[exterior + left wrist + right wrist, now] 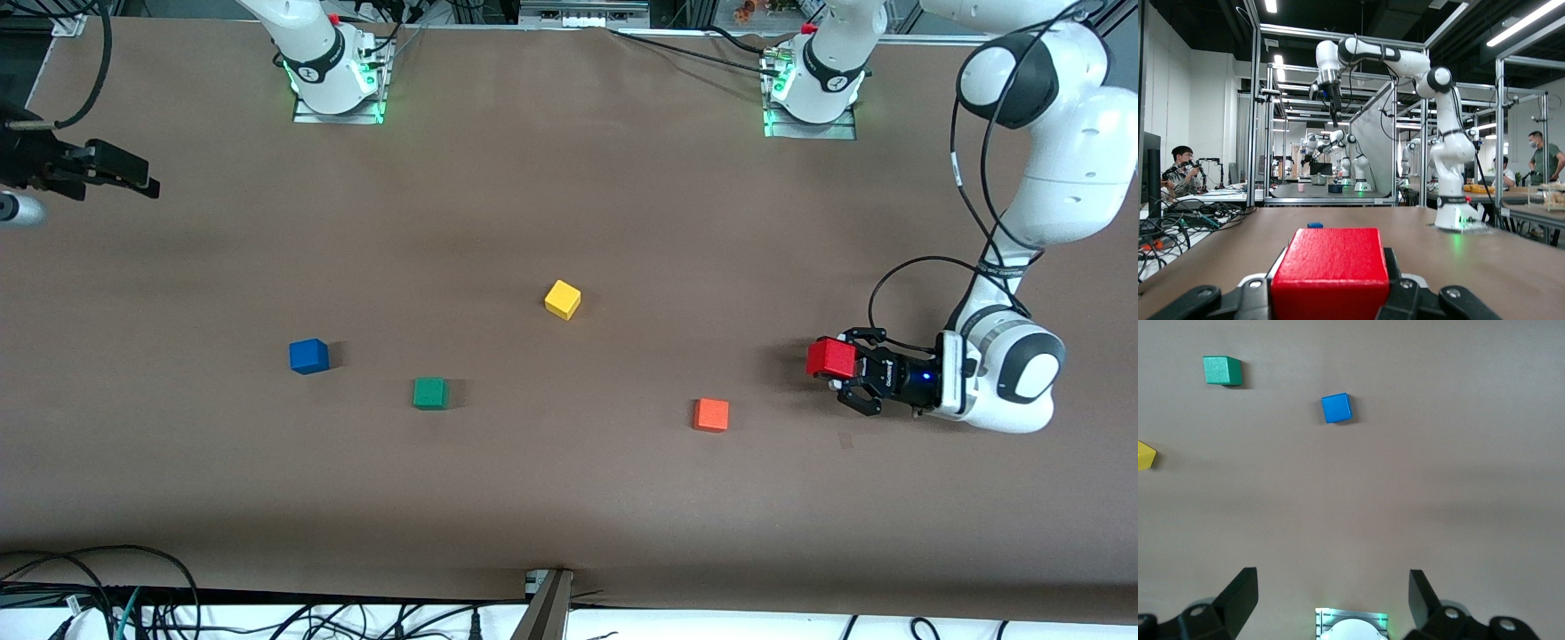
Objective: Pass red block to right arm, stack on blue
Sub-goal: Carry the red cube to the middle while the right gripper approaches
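Left tool [841, 370] grips red block [830, 357] over brown table [569, 480].

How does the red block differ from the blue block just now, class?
The red block is clamped in the left gripper at the left arm's end of the table; the blue block sits free on the table toward the right arm's end. One is red, the other blue. Both are small cubes of like size.

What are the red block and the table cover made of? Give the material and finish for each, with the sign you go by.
Red block, clamped in the left gripper: probably painted wood or dense foam; matte, faintly grainy face with crisp edges and no glare.
Table cover: probably brown paper or thin matte sheeting; flat colour, soft shadows, faint creases, an edge that ends short of the white tabletop.
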Controlling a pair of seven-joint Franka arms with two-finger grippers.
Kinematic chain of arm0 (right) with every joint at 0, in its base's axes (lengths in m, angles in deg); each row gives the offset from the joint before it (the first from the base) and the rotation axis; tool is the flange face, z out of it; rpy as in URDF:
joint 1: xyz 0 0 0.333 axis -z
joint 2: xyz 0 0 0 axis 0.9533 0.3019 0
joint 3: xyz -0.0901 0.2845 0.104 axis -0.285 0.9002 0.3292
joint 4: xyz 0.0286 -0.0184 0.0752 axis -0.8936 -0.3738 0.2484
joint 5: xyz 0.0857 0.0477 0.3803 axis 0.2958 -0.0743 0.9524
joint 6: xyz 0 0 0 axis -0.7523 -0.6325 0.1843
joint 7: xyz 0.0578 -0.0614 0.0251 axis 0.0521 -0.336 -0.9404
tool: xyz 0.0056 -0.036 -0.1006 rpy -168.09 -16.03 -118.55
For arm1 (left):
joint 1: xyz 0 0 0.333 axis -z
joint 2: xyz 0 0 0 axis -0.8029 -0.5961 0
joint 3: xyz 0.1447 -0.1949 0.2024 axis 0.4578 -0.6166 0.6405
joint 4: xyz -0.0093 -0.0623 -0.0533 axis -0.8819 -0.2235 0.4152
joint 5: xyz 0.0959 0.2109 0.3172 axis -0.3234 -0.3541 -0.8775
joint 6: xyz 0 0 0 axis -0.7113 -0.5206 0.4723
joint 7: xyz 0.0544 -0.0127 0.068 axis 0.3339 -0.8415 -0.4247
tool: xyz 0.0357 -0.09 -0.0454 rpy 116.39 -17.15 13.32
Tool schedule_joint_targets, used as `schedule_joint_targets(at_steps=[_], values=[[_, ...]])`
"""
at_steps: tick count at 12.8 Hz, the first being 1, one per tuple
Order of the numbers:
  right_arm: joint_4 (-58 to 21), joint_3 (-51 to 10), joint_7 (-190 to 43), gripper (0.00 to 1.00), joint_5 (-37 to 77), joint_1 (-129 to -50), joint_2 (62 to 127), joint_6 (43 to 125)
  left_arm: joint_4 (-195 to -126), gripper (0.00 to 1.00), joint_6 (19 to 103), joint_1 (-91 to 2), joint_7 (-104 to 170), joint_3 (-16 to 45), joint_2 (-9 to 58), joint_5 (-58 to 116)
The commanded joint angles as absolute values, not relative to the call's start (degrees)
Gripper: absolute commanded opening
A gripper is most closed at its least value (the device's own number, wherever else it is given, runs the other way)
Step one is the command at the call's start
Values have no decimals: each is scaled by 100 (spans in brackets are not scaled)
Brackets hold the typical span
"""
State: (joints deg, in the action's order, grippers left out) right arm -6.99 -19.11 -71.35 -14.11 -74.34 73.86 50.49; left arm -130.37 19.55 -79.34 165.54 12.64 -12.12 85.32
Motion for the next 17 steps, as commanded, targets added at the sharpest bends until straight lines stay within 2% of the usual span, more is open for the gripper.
schedule_joint_targets(at_steps=[1,3,7,12,14,17], values=[[-477,-1886,-7106,100,-1070,-7576,7700,4991,-13209,0,2253,-7723,15692,1033,-618,8977],[-477,-1877,-7106,100,-699,-7594,7781,5008,-13323,0,2745,-7670,15277,551,-380,9084],[-477,-1859,-7194,100,-524,-7630,7939,5140,-13797,0,4342,-7661,15109,-671,-256,9663],[-477,-1877,-7203,100,292,-7577,8220,5088,-13886,0,6249,-7354,14645,-1612,-151,9691],[-495,-1877,-7194,100,794,-7577,8351,5079,-13894,0,7076,-7022,14188,-1658,199,9629],[-504,-1859,-7194,100,1681,-7621,8667,5079,-13859,0,7921,-6362,14010,-1632,341,9594]])
